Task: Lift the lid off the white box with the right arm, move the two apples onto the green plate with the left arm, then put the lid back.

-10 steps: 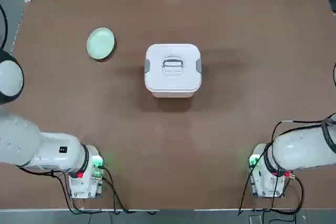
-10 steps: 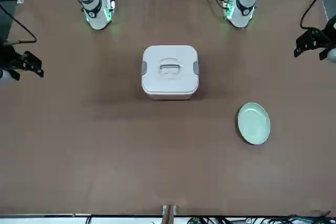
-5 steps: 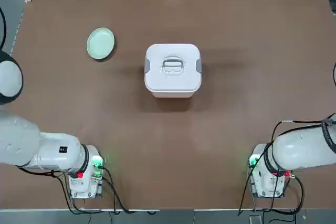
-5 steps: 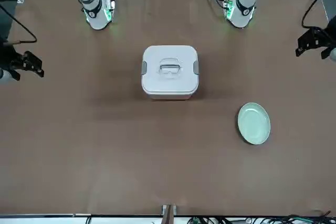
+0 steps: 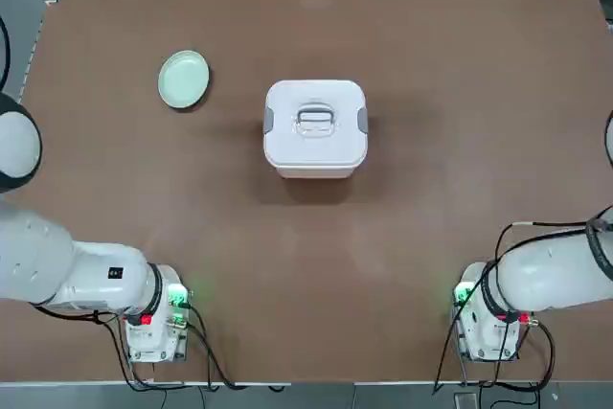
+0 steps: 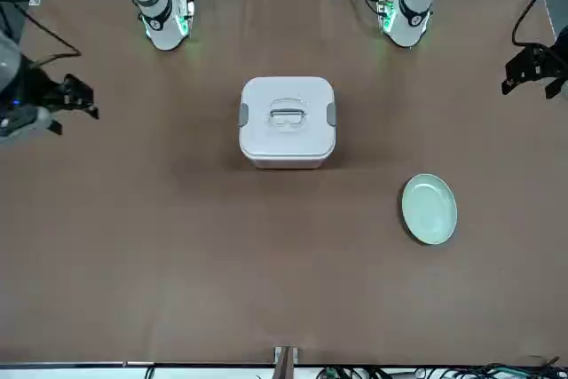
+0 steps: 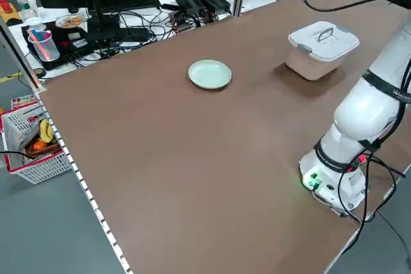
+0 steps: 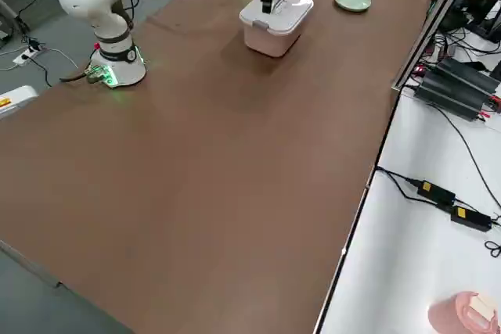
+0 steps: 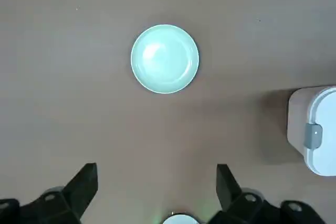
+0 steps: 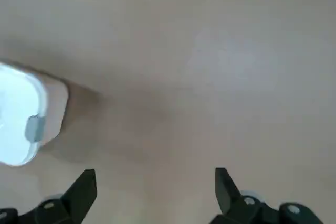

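The lid sat on the box. Left gripper and right gripper hung above the table, spread wide, empty.

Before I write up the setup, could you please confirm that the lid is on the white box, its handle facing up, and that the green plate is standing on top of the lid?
Only the plate's place is wrong: the green plate sits on the table, apart from the box, as the top view shows.
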`<control>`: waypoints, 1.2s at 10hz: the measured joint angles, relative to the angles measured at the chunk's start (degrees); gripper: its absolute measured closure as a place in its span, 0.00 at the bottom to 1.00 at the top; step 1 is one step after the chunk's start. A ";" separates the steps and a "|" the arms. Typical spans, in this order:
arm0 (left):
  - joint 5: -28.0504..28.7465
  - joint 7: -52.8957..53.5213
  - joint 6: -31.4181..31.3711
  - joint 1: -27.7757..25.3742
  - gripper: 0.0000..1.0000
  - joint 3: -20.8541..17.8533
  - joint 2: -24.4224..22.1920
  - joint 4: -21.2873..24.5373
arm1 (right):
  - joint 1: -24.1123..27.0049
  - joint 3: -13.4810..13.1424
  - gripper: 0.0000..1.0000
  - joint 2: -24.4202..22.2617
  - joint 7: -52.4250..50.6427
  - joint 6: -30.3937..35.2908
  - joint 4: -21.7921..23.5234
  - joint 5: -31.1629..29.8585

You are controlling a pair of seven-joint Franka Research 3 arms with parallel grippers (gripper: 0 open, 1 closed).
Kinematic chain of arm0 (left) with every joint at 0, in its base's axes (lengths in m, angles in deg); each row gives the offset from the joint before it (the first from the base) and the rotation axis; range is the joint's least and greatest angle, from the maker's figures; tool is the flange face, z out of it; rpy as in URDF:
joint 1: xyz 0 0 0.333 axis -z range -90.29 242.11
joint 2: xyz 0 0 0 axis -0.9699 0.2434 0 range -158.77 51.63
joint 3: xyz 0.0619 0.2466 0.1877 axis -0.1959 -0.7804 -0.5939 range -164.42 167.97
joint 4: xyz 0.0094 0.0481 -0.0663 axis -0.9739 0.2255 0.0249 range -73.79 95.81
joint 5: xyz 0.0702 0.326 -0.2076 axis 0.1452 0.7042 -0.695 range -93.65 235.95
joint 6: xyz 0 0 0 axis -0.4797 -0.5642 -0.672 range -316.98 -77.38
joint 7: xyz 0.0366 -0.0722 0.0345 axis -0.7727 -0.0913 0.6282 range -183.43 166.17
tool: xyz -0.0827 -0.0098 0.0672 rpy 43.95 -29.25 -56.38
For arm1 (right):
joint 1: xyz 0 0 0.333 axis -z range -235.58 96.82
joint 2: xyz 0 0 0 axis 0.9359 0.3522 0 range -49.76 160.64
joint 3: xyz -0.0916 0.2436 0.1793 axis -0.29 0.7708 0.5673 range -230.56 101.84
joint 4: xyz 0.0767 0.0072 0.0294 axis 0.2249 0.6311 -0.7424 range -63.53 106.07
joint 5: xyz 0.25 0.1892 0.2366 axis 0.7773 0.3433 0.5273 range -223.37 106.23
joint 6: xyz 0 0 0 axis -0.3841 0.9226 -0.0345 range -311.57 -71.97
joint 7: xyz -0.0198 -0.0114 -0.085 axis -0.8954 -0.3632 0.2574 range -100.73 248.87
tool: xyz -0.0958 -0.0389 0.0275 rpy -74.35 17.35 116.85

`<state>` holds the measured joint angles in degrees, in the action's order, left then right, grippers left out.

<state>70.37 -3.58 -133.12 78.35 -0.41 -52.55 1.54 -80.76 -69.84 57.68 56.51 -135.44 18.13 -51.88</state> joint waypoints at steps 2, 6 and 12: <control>0.03 0.05 -0.08 -0.05 0.00 -0.07 -0.03 0.00 | -9.56 0.37 0.00 0.91 -5.98 -1.58 0.11 0.12; 0.04 0.06 -0.22 -0.11 0.00 -0.17 -1.11 -0.36 | -28.53 0.61 0.00 7.74 -19.34 -14.34 0.51 -1.23; 0.04 -0.12 -0.59 -2.30 0.00 -0.33 -1.36 -0.24 | -40.77 0.40 0.00 17.94 -22.99 -23.22 0.58 -1.72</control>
<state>70.41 -3.69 -133.71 76.06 -0.74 -53.91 1.30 -121.53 -69.44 75.63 33.53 -158.66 18.70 -53.60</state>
